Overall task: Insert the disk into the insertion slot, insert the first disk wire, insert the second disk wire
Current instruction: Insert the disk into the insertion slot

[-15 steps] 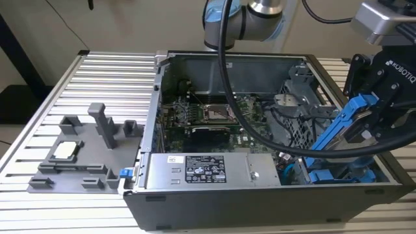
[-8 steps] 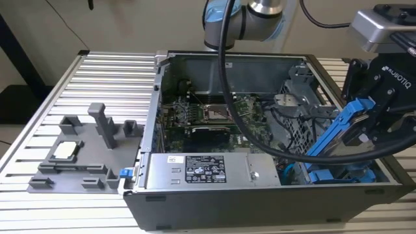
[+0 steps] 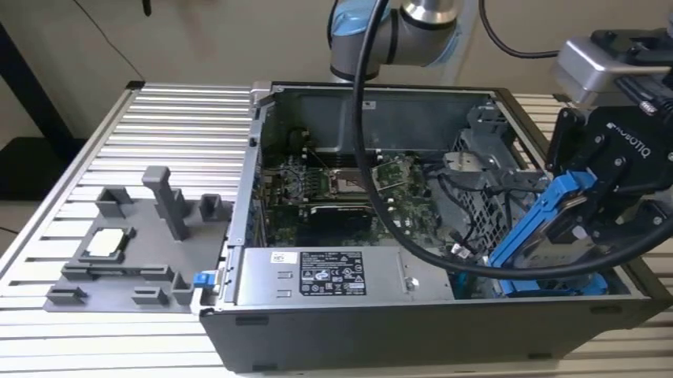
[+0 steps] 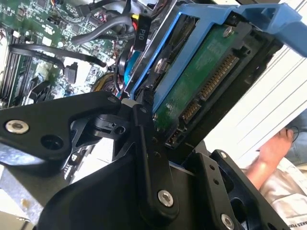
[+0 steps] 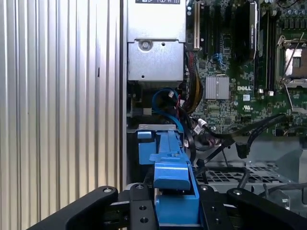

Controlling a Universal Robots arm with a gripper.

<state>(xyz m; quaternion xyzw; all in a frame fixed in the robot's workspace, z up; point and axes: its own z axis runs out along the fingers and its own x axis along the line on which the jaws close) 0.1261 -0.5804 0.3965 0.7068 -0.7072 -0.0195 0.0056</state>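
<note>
My gripper (image 3: 589,209) is shut on the disk (image 3: 547,224), a drive in a bright blue carrier. It holds the disk tilted above the open computer case, on the exterior view's right. The second wrist view shows the disk's (image 4: 206,72) green circuit board and connector pins, with a black finger (image 4: 149,143) against the carrier's edge. In the first wrist view the blue carrier (image 5: 171,179) sits between the gripper's black links (image 5: 170,213). The insertion slot is in the grey perforated drive cage (image 3: 486,169), just beside the disk. Black wires (image 5: 242,146) with connectors lie loose over the cage.
A silver labelled power-supply box (image 3: 315,276) fills the case's front. Another blue carrier (image 3: 557,285) lies low in the case under the held disk. The motherboard (image 3: 336,189) is behind. A grey fixture (image 3: 137,236) stands on the slatted table. A person's hand (image 4: 268,153) is nearby.
</note>
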